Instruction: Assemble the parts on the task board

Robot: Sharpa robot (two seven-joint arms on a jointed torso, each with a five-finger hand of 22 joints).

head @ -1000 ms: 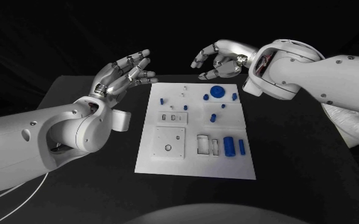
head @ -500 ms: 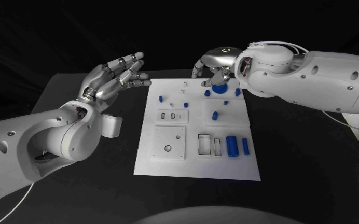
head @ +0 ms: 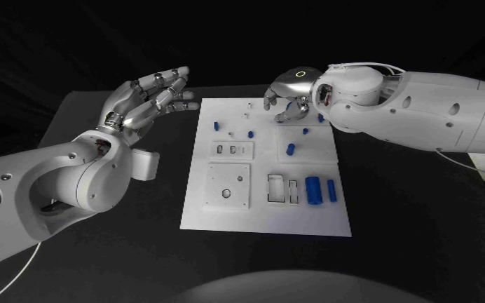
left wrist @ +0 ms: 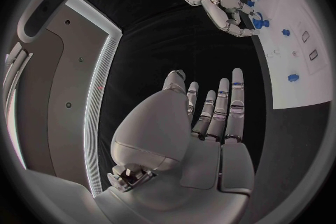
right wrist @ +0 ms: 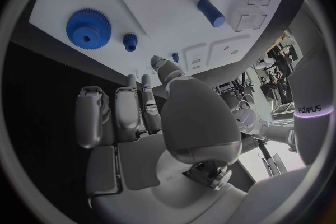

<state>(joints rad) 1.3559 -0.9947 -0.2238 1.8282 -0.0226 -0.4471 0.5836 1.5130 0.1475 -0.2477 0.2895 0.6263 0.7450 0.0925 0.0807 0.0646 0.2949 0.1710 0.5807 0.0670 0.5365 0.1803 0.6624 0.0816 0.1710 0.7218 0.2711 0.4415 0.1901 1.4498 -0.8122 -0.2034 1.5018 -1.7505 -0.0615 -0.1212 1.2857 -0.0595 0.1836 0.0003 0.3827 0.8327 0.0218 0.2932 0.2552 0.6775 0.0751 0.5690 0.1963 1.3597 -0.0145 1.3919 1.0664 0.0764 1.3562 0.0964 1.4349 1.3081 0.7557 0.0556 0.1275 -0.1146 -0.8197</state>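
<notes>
The black surface (head: pixel 111 247) carries the white board (head: pixel 265 205), which lies flat in the middle between the two arms. The right hand (head: pixel 288 96) hangs over the board's far end, just above the blue gear (right wrist: pixel 89 28); its fingers (right wrist: pixel 126 115) are curled partway, apart and grasping nothing. The left hand (head: pixel 146 99) is raised beside the board's far left corner, off its edge, with fingers (left wrist: pixel 218 109) straight, spread and released. Near the board's near right corner two blue cylinders (head: pixel 313 190) lie side by side, the left one thicker. A smaller blue peg (head: pixel 291 149) lies at mid-board, and a few tiny blue pieces (head: pixel 216 125) stand toward the far end.
</notes>
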